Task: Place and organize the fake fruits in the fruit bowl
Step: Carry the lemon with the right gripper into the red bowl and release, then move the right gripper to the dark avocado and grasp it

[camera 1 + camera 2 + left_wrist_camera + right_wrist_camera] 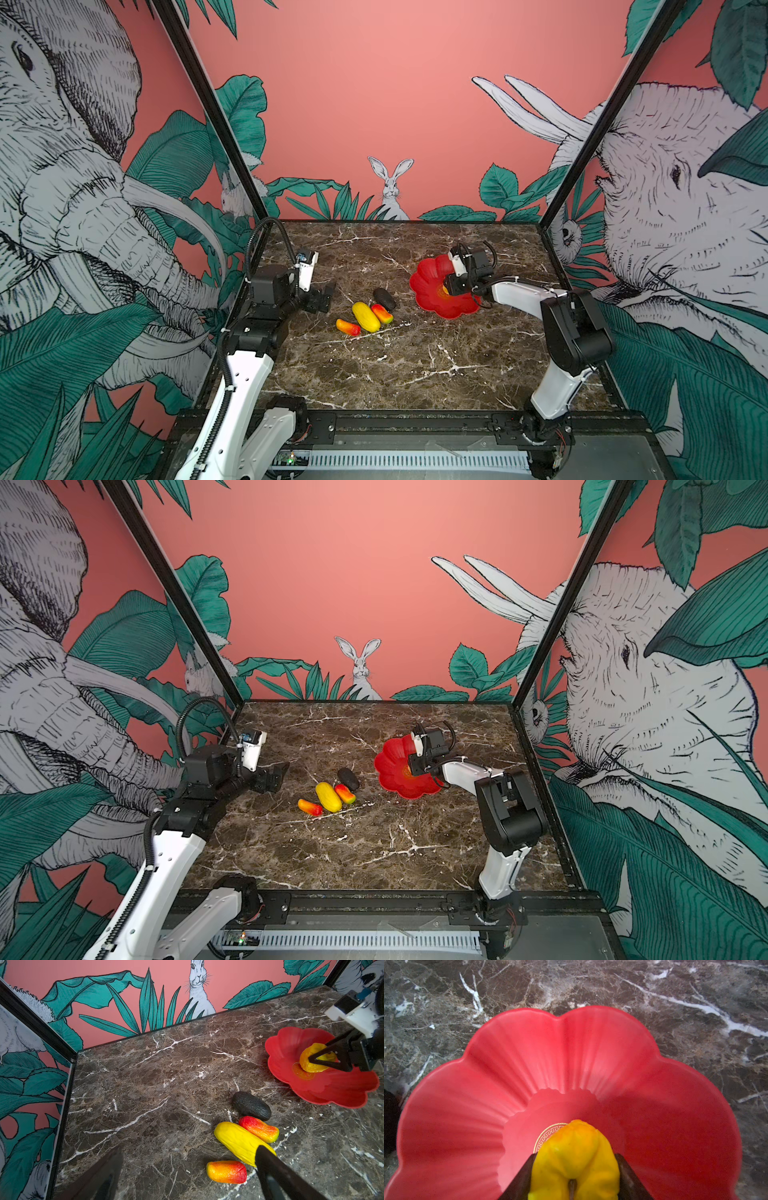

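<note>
Fruit bowl (pixel 428 286) (pixel 390 766) (pixel 332 1088) (pixel 571 1053): stands on the right, far part of the desk (pixel 415 365) in both top views, scalloped rim upward.

Contents of the fruit bowl: one item, the bumpy yellow fruit (pixel 309 1061) (pixel 575 1167), located over the gold emblem (pixel 545 1136) at the centre. The right gripper (pixel 575 1155) reaches into the bowl with its fingers clamped on both flanks of this fruit. The fruit's long axis runs along the fingers. Its dark stem end faces the wrist camera; its orange-tinted end points down toward the emblem. Contact with the bowl floor cannot be confirmed.

On the desk, left of the bowl, four fruits lie in a loose group:
- black oval (pixel 384 298) (pixel 251 1105), nearest the bowl but apart from it;
- far mango-like piece (pixel 382 313) (pixel 258 1129), red end just beside the black oval;
- long yellow oval (pixel 366 316) (pixel 241 1142), alongside and parallel to that piece, long axis running diagonally from far-left to near-right in the top views;
- near mango-like piece (pixel 348 327) (pixel 226 1172), just beside the oval on its left.

The left gripper (pixel 324 297) (pixel 189 1149) hangs above the desk left of the group, fingers apart, holding nothing.
</note>
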`<state>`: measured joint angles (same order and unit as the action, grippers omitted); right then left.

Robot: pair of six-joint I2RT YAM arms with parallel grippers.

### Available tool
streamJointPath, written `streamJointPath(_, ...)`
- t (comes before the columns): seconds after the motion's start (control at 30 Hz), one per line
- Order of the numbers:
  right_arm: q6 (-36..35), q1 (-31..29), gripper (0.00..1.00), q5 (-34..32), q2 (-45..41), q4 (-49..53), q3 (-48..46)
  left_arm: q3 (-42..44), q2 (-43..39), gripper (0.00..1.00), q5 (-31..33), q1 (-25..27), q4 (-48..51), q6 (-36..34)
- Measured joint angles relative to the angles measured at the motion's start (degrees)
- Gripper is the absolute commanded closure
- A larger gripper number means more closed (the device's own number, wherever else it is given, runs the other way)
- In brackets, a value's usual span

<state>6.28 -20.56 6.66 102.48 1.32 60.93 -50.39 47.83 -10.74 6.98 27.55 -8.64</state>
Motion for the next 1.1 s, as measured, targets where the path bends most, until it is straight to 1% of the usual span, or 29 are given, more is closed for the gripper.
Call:
streamJointPath(0.27,0.3,0.0,0.55,-0.2,3.0,-1.0,2.7,0.0,0.2,0.00,-0.2,0.0,0.0,0.0)
streamJointPath(0.4,0.4,0.1,0.49,-0.3,3.9,-1.1,4.1,0.0,0.2,0.00,-0.2,0.0,0.0,0.0)
streamJointPath(0.43,0.3,0.2,0.46,-0.3,4.1,-1.1,4.4,0.0,0.2,0.00,-0.2,0.0,0.0,0.0)
streamJointPath(0.57,0.2,0.3,0.23,-0.4,4.3,-1.0,4.7,0.0,0.2,0.00,-0.2,0.0,0.0,0.0)
streamJointPath(0.67,-0.3,0.3,0.14,-0.5,4.3,-0.7,4.7,0.0,0.2,0.00,-0.2,0.0,0.0,0.0)
streamJointPath(0.83,-1.2,0.3,0.01,-1.0,2.8,1.0,4.7,0.0,0.2,0.00,-0.2,0.0,0.0,0.0)
streamJointPath(0.9,-2.0,0.3,0.01,-1.3,0.5,2.3,4.7,0.0,0.2,0.00,-0.2,0.0,0.0,0.0)
streamJointPath(1.1,-5.4,-0.1,0.01,-1.5,-10.4,6.9,5.3,0.0,0.2,0.00,-0.2,0.0,0.0,0.0)
